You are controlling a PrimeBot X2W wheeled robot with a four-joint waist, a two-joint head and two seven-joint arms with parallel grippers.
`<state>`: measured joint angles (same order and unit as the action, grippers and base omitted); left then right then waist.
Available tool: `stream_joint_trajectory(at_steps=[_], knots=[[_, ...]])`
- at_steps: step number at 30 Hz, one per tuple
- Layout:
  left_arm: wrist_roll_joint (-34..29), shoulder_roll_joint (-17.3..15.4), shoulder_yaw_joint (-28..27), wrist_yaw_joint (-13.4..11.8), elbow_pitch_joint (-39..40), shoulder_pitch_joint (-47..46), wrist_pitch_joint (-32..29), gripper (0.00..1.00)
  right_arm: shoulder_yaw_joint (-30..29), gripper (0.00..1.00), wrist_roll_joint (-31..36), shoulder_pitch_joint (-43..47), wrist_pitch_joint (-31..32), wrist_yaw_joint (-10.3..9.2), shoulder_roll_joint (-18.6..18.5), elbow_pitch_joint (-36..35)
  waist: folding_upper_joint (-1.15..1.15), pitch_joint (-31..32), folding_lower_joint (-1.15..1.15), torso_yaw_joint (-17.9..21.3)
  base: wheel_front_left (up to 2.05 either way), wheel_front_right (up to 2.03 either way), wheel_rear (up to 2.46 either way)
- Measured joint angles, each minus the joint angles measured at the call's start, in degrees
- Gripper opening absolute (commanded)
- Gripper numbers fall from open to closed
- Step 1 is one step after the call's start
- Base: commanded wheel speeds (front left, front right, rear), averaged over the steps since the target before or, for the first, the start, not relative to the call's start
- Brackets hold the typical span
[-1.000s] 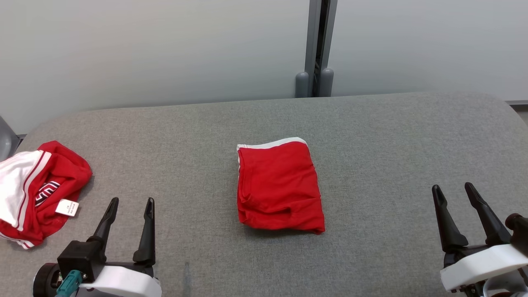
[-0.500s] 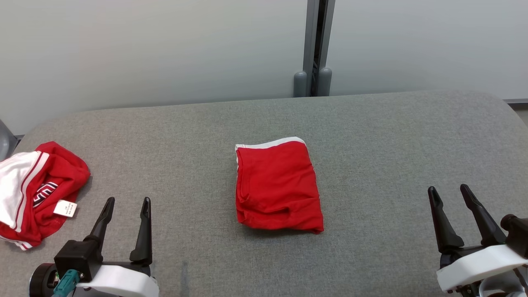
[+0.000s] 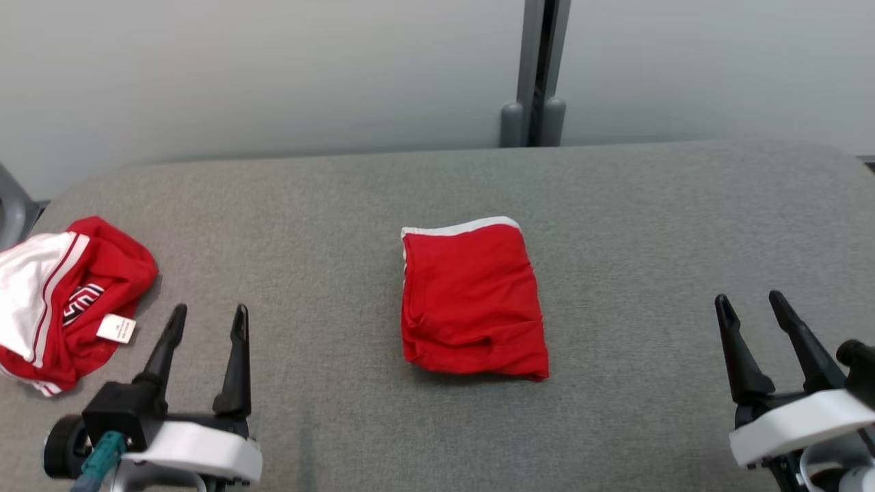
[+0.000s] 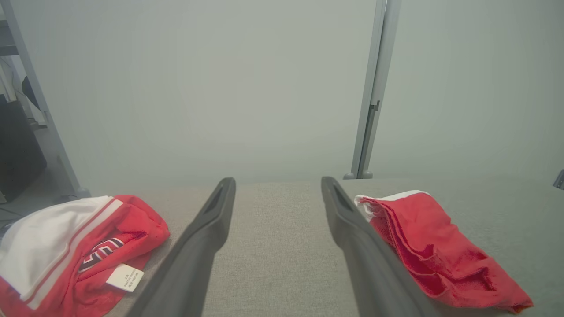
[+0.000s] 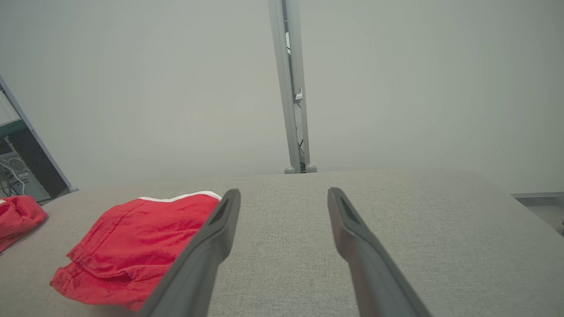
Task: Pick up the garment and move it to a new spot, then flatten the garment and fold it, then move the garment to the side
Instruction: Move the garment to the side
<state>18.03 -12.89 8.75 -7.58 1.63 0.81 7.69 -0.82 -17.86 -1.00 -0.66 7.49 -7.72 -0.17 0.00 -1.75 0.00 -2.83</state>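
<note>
- My left gripper (image 3: 209, 311) and right gripper (image 3: 747, 298) hover near the front corners of the table (image 3: 649, 225), both spread wide and both empty.
- The folded garment (image 3: 474, 301) lies at the table's middle, between them and well apart from each.
- It looks light, soft and floppy. I'd pinch all layers along its near edge, or the fold may spill open.
- I count two grippers and two garments. The second is the crumpled garment (image 3: 68, 294) at the left edge.

The light is soft and even, bright enough to see well. The folded red cloth (image 3: 472, 301) makes a thin dark shadow at its lower edge on the gray table (image 3: 649, 225). The head picture is sharp. In the wrist pictures the wall (image 4: 220, 88) looks foggy, the dark fingers (image 4: 194, 255) blurry.
</note>
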Motion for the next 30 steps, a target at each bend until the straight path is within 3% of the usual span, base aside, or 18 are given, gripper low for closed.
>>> stream_joint_trajectory(at_steps=[7, 19, 25, 26, 28, 30], knots=[[0.33, 0.16, -0.31, 0.45, 0.51, -5.42, 1.90, 1.00, 2.66, 1.00, -0.79, -5.98, 1.21, 0.00, -1.63, 4.38, 0.00, -5.06, 0.00, -3.17, 0.00, 0.00, 0.00], [1.42, 2.55, 0.74, 2.47, -3.44, -10.92, 5.68, 1.00, 13.49, 1.00, -4.17, -15.69, 1.71, 0.00, -2.63, 20.09, 0.00, -13.34, 0.00, -10.33, 0.00, 0.00, 0.00], [1.53, 2.96, 0.73, 2.81, -5.08, -11.86, 6.47, 1.00, 17.42, 1.00, -6.57, -17.28, 2.58, 0.00, -3.18, 24.18, 0.00, -14.68, 0.00, -12.09, 0.00, 0.00, 0.00], [1.53, 3.00, 0.67, 2.88, -5.36, -11.87, 6.48, 1.00, 17.79, 0.77, -7.14, -17.59, 2.58, 0.00, -3.33, 24.63, 0.00, -14.72, 0.00, -12.16, 0.00, 0.00, 0.00], [1.53, 3.00, 0.47, 2.97, -5.73, -11.94, 6.56, 1.00, 18.41, 0.00, -8.10, -18.09, 2.92, 0.00, -3.61, 25.43, 0.00, -14.62, 0.00, -12.08, 0.00, 0.00, 0.00], [1.52, 2.99, 0.30, 2.97, -6.02, -12.12, 6.76, 1.00, 18.94, 0.00, -9.11, -18.48, 3.15, 0.00, -3.76, 26.04, 0.00, -14.50, 0.00, -11.87, 0.00, 0.00, 0.00]])
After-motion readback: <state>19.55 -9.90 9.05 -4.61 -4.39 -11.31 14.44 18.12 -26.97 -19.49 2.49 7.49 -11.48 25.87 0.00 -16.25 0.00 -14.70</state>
